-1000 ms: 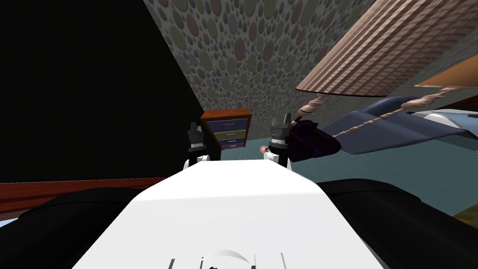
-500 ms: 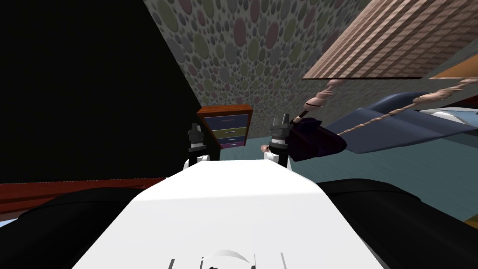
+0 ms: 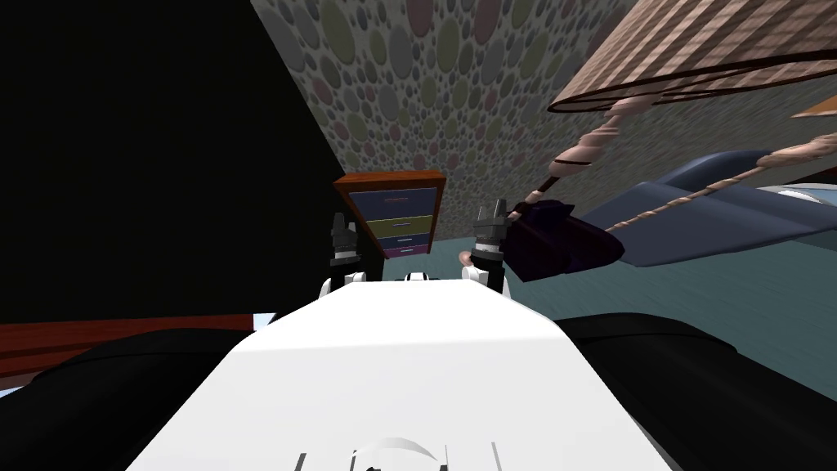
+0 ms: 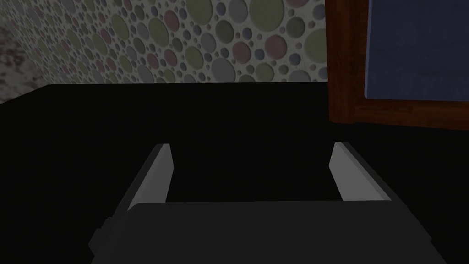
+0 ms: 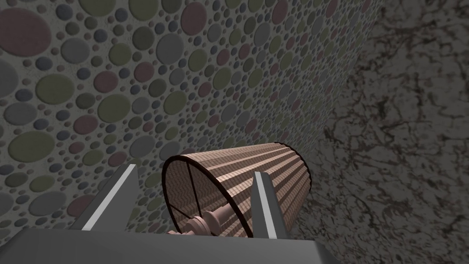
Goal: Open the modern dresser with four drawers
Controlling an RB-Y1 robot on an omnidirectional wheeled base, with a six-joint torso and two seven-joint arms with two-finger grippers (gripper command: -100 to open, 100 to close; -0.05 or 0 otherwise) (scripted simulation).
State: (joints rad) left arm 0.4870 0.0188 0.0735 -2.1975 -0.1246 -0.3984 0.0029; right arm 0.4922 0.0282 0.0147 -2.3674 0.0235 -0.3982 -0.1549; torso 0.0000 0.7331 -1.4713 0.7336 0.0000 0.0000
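The dresser [image 3: 396,214] has a red-brown frame and four drawer fronts in navy, olive, blue and purple. It stands against the spotted wall, ahead of me and beyond both hands. My left gripper [image 3: 343,225] hangs short of its left side, open and holding nothing [image 4: 251,158]. The left wrist view shows the dresser's frame corner [image 4: 348,64] and a navy drawer front [image 4: 417,46] past the gripper's fingertips. My right gripper [image 3: 493,214] is open [image 5: 194,181]; a tilted lamp's stem end [image 5: 197,224] and ribbed shade [image 5: 275,165] show between its fingers.
A black area [image 3: 147,147] lies left of the dresser. The lamp's large shade [image 3: 703,49] and turned stem [image 3: 588,151] lean over the right side, above a dark purple mass [image 3: 560,241] and a blue bed [image 3: 695,217]. Teal floor [image 3: 458,245] runs to the dresser.
The dresser looks slightly larger and nearer, so I have moved toward it. The lamp shade has slid up and to the right in the head view. Both arms keep their pose.
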